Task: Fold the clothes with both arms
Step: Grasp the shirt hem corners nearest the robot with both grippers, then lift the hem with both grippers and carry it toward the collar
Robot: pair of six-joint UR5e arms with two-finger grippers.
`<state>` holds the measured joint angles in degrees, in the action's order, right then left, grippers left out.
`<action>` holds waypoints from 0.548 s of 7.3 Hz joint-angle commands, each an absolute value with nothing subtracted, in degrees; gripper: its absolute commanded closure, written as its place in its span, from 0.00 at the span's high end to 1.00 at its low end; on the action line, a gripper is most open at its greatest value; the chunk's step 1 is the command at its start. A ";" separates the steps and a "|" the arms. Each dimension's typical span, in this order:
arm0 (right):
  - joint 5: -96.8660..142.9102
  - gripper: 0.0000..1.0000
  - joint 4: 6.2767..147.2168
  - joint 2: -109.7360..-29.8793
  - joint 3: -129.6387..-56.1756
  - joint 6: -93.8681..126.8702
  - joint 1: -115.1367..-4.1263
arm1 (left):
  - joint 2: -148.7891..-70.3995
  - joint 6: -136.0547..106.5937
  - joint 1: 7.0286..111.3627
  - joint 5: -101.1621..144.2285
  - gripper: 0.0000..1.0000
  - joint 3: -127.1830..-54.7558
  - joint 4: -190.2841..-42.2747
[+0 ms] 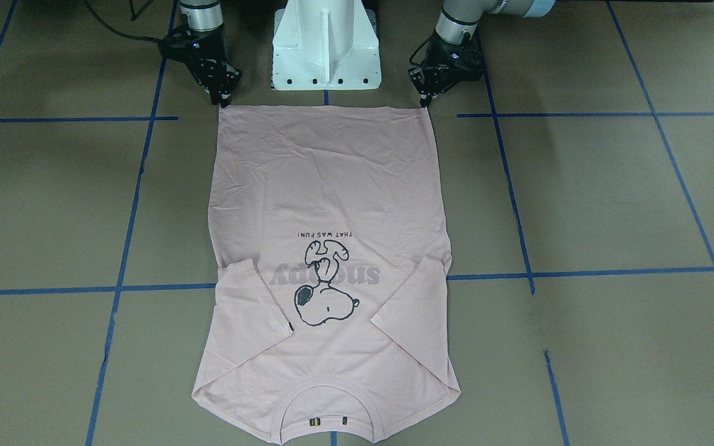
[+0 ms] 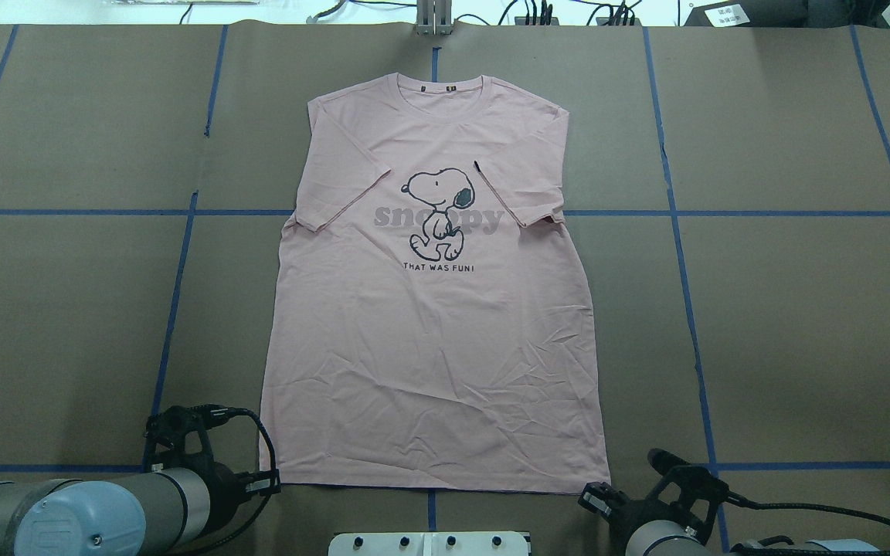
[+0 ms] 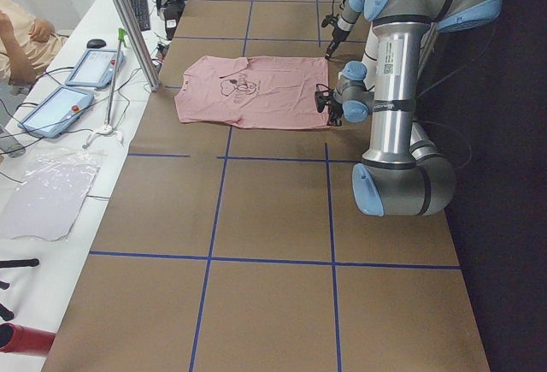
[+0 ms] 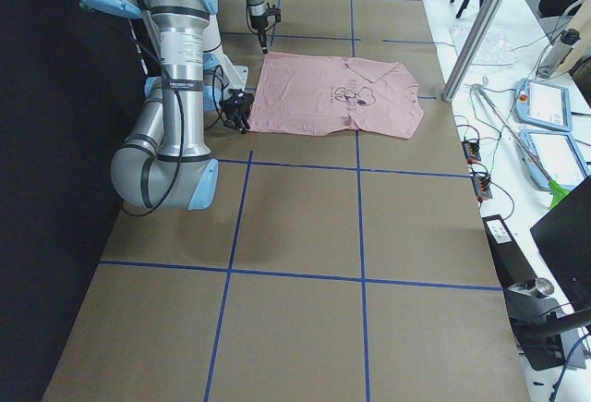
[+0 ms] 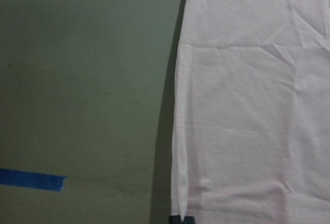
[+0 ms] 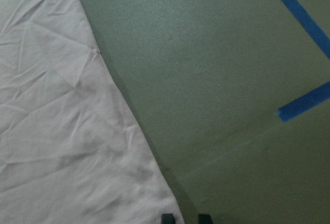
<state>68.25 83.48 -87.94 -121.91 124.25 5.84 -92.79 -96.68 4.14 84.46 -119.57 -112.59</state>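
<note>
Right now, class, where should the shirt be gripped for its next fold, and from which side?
Probably the two hem corners of the shirt, pinched from the robot's side. It lies flat, collar at the far end, sleeves folded in; the left gripper and right gripper are poised at those corners.

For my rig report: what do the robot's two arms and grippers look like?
Both the left arm and the right arm are silver-grey jointed tubes with light blue joint caps and a small printed label. Black cables run to the black two-finger left gripper and right gripper.
</note>
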 commanded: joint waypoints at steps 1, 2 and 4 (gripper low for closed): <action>68.12 0.00 83.41 -87.19 -121.90 124.19 5.45 | -92.90 -96.68 4.22 84.46 0.00 -119.62 -112.59; 68.46 0.00 83.41 -87.10 -122.17 123.41 4.84 | -92.90 -96.68 4.22 84.46 0.00 -119.71 -112.59; 68.99 0.00 83.67 -88.15 -126.27 121.22 2.82 | -92.73 -96.68 4.31 84.55 0.00 -122.07 -112.41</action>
<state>68.69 83.50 -87.46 -123.54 122.88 3.97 -92.82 -96.68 4.25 84.52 -120.68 -112.51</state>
